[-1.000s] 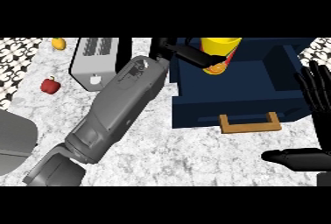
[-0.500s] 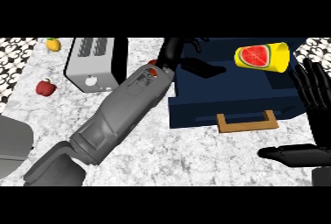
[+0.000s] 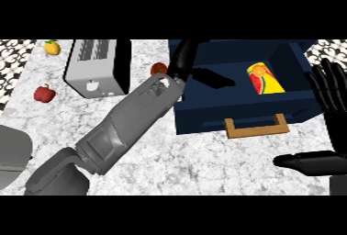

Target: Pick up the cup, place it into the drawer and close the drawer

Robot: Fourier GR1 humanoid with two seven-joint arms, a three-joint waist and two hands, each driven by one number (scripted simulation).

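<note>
One cup [image 3: 264, 79] lay on its side inside the open drawer [image 3: 203, 108], so placing looked done; my left hand [image 3: 193, 64] hung above it, fingers spread, holding nothing; right hand [image 3: 330, 89] rested open at the edge; handle [image 3: 256, 127] untouched.

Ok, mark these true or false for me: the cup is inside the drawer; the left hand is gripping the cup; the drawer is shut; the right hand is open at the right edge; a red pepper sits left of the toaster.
1. The cup is inside the drawer. True; it lies on its side there.
2. The left hand is gripping the cup. False; its fingers are apart from the cup, with nothing in them.
3. The drawer is shut. False; it stands open, wooden handle towards the robot.
4. The right hand is open at the right edge. True.
5. A red pepper sits left of the toaster. True.
</note>
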